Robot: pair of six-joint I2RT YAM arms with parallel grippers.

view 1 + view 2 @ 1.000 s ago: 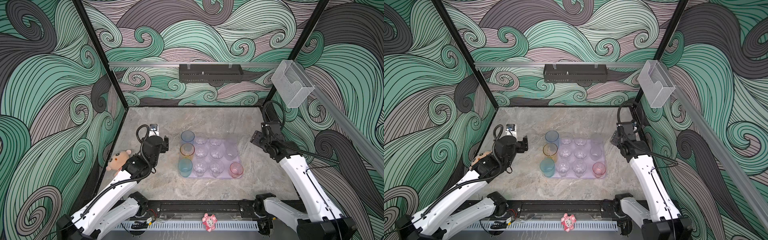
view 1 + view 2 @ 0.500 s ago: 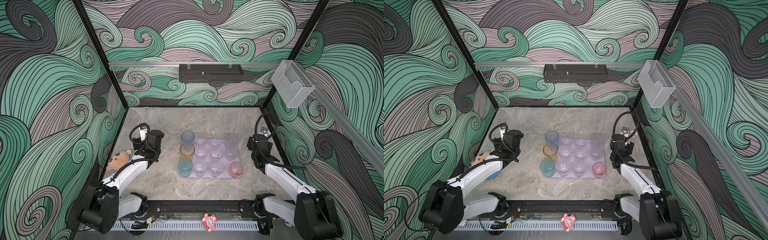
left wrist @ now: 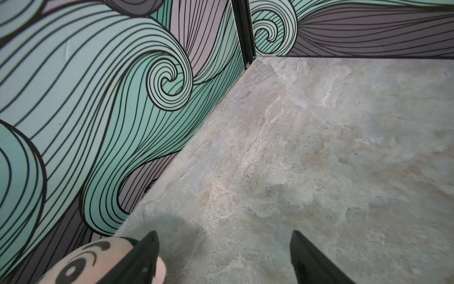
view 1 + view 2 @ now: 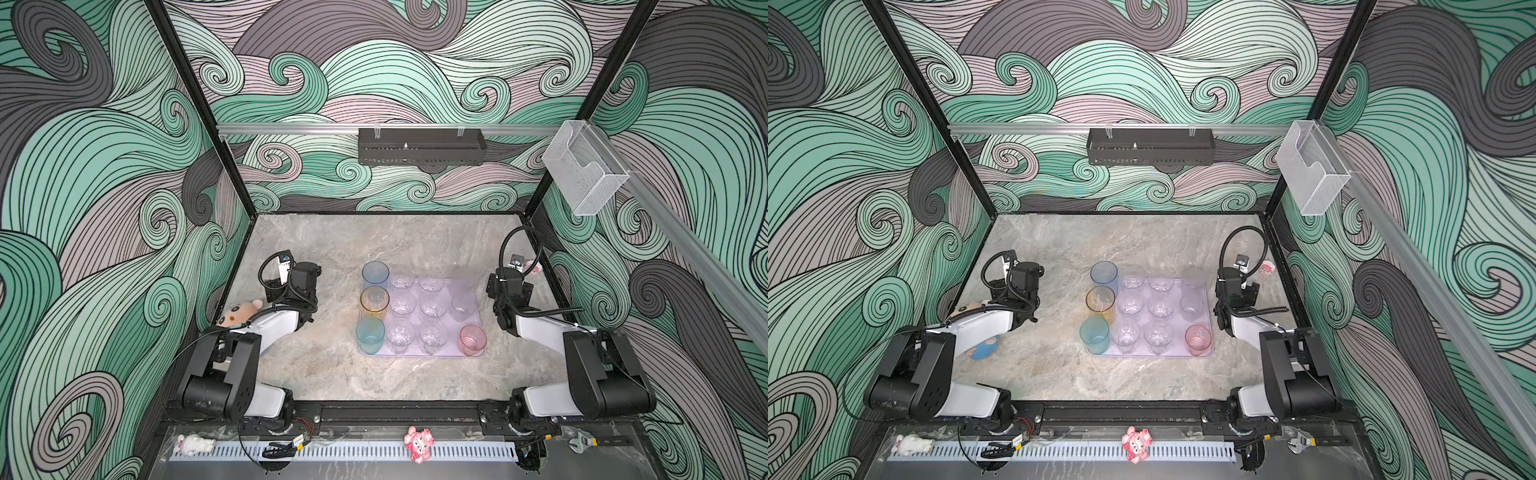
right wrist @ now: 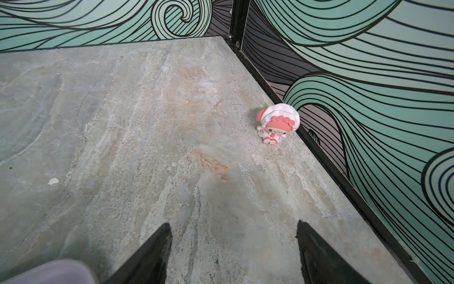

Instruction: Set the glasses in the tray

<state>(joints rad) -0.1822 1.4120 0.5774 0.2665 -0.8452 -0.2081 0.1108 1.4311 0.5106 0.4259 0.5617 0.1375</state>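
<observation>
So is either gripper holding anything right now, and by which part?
Nothing is held. The left gripper and right gripper are both open, with only bare table between their jaws. The plush beside the left gripper lies outside its jaws.

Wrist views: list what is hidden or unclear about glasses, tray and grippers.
- Tray and glasses: outside the left wrist view.
- Greyish shape: cut by the right wrist view's edge; glass or tray, cannot tell.
- Left gripper, right gripper: open in wrist views, partly hidden under their own wrists in both top views.
- Plush toy: cut by the left wrist view's edge and a finger.
</observation>
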